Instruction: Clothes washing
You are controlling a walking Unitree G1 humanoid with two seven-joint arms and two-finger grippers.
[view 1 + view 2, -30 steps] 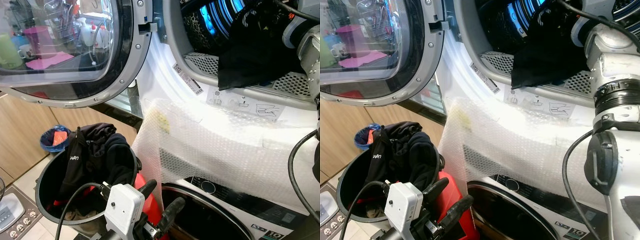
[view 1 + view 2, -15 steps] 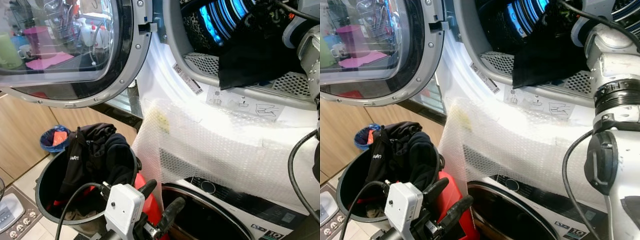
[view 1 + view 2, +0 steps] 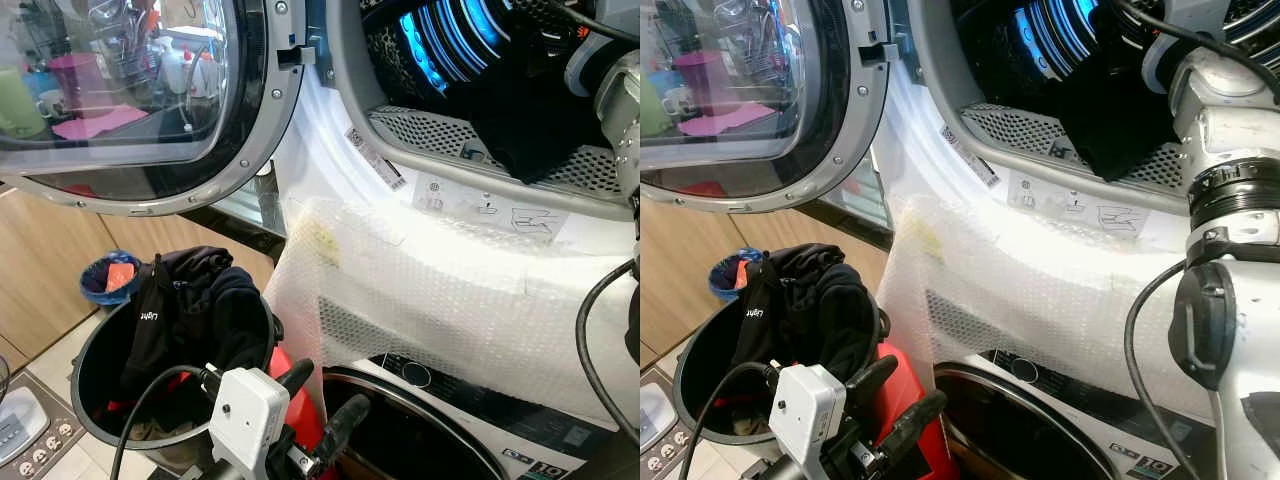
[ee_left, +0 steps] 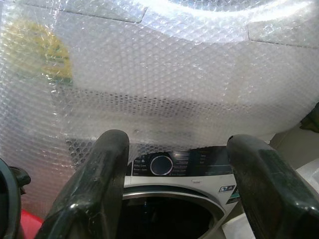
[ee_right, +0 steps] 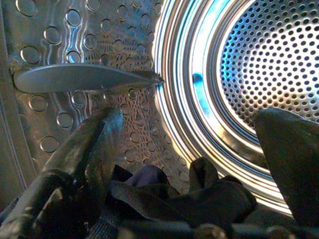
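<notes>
At the upper left of the head views hangs the open round door point(image 3: 150, 100) of the upper machine, its glass mirroring a room. Below it, at the lower left, a dark bucket point(image 3: 95, 370) stands on the floor with black clothes point(image 3: 195, 305) heaped over its rim. Just right of the bucket, at the bottom edge, the left gripper point(image 3: 325, 405) hovers with its fingers point(image 4: 94, 184) spread wide and nothing between them, pointed at the bubble wrap point(image 3: 440, 290) that drapes the front of the machines above the lower washer's control dial point(image 4: 161, 165). At the upper right, the right arm point(image 3: 1230, 200) reaches into the lit drum point(image 3: 450, 40). A black garment point(image 3: 525, 125) hangs over the drum's lip. Inside, the right gripper point(image 5: 194, 149) has its fingers apart, with dark cloth bunched low between them; I cannot tell whether they grip it.
</notes>
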